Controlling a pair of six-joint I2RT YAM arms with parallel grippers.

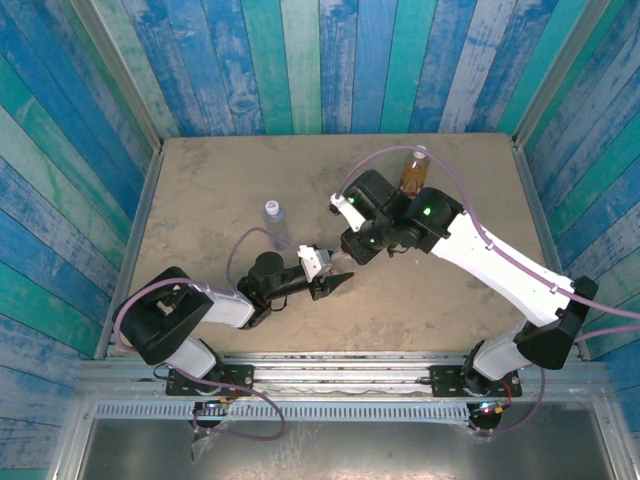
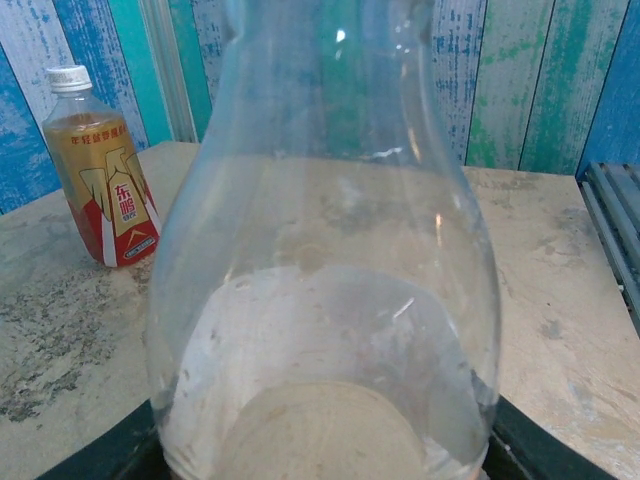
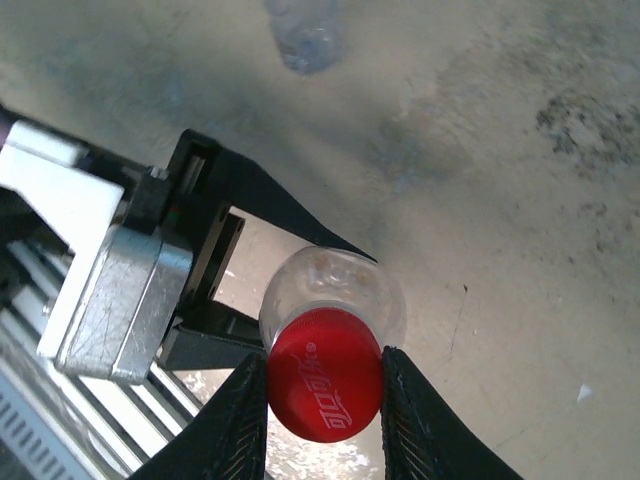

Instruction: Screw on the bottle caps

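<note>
the red cap (image 3: pixel 323 375) is clamped between the right fingers (image 3: pixel 240 425), atop the clear bottle (image 2: pixel 330 300). the bottle is gripped by the left fingers (image 2: pixel 530 455).

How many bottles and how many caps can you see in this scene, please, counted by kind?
Bottles: 3 (clear bottle, amber bottle, bluish bottle)
Caps: 3 (red cap, white cap, pale cap)
Total: 6
</note>
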